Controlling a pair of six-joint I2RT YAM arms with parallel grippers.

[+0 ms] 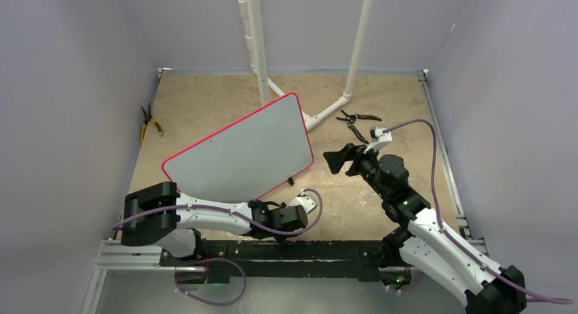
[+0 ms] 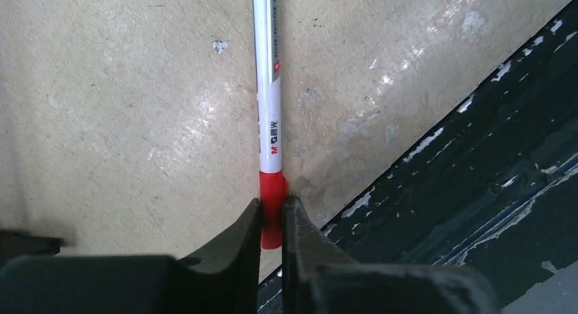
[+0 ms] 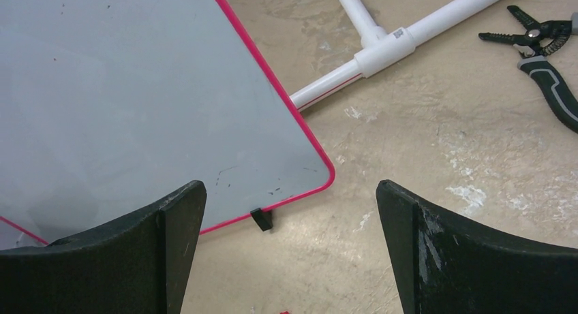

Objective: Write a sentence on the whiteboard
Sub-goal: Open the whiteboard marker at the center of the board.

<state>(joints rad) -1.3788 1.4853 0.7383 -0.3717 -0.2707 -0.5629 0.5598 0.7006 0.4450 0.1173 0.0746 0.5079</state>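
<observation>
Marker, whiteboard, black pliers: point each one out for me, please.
marker (image 2: 269, 116), left wrist view, on its white barrel.
whiteboard (image 1: 238, 147), top external view, on the bare middle of its surface.
black pliers (image 3: 549, 86), right wrist view, on the grey-striped handle.

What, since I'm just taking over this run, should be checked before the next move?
1. Marker gripped: ok, the left end effector is shut on its red end.
2. Marker tip uncapped: cannot tell, the far end is out of view.
3. Whiteboard free of writing: ok, no lettering shows.
4. Right end effector free: ok, open and holding nothing, near the board's corner.
5. Pliers off the board: ok, they lie apart from it.
</observation>
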